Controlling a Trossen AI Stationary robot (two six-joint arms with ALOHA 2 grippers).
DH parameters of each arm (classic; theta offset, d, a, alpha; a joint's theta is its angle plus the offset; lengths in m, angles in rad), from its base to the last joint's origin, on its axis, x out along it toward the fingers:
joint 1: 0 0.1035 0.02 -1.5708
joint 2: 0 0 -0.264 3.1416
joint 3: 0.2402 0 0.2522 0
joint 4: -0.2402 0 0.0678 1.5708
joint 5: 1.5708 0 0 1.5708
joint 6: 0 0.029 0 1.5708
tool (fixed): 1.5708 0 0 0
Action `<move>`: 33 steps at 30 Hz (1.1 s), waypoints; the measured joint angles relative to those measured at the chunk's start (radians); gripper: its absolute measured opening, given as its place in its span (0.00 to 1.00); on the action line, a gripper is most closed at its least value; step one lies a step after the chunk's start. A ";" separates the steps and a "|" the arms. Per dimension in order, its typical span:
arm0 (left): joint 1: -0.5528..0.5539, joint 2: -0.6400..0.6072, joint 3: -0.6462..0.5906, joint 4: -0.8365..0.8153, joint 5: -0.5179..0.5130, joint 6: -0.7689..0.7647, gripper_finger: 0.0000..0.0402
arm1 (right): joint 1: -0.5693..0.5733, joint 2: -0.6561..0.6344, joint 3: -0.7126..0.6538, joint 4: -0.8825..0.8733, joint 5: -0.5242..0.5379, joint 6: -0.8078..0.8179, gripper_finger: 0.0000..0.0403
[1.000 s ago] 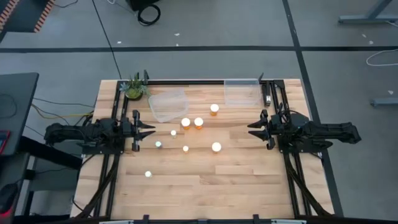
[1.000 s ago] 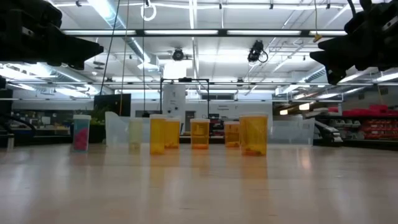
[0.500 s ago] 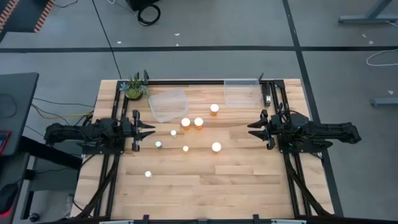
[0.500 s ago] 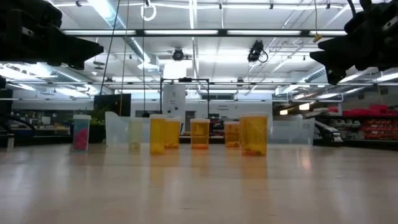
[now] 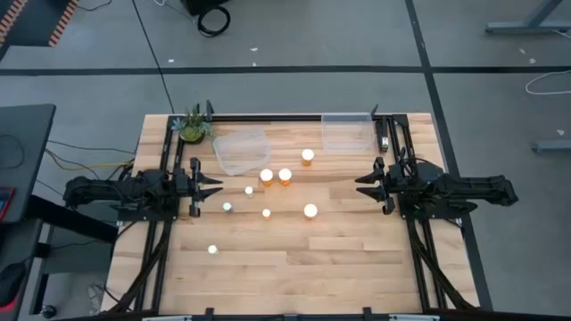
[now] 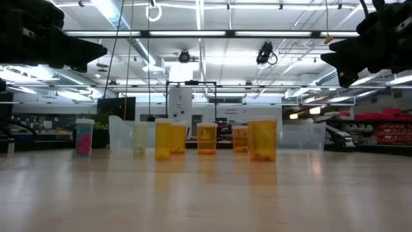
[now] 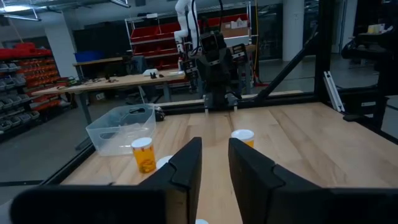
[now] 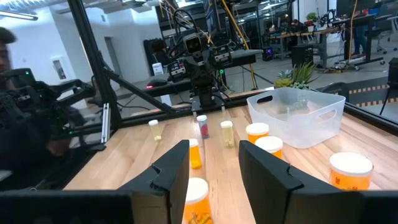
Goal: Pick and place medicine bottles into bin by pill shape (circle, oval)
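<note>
My bench (image 5: 339,259) is pale wood in planks, smooth with a soft sheen. Black metal rails (image 5: 268,117) frame its edges. Two bins (image 5: 239,150) near the far edge are clear, glossy plastic. The bottles (image 6: 262,139) have translucent orange or clear plastic bodies and smooth white caps (image 5: 310,211). My fingers (image 7: 186,168) are dark, matt plastic. The plant (image 5: 192,127) at the far left corner looks leafy green.

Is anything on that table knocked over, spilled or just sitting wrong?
Nothing stands out. The medicine bottles all stand upright with caps on, spread across the table. The two clear bins sit flat at the far edge beside the small plant, and nothing has spilled.
</note>
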 joint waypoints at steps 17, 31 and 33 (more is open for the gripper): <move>0.000 0.000 0.000 0.002 0.000 -0.037 0.23 | 0.000 0.000 0.000 0.000 0.000 0.000 0.36; 0.000 0.000 0.000 0.027 0.001 -0.321 0.23 | 0.000 0.000 0.000 0.000 0.000 0.000 0.36; 0.000 0.000 0.000 0.027 0.001 -0.339 0.23 | 0.000 0.000 0.000 0.000 0.000 0.000 0.36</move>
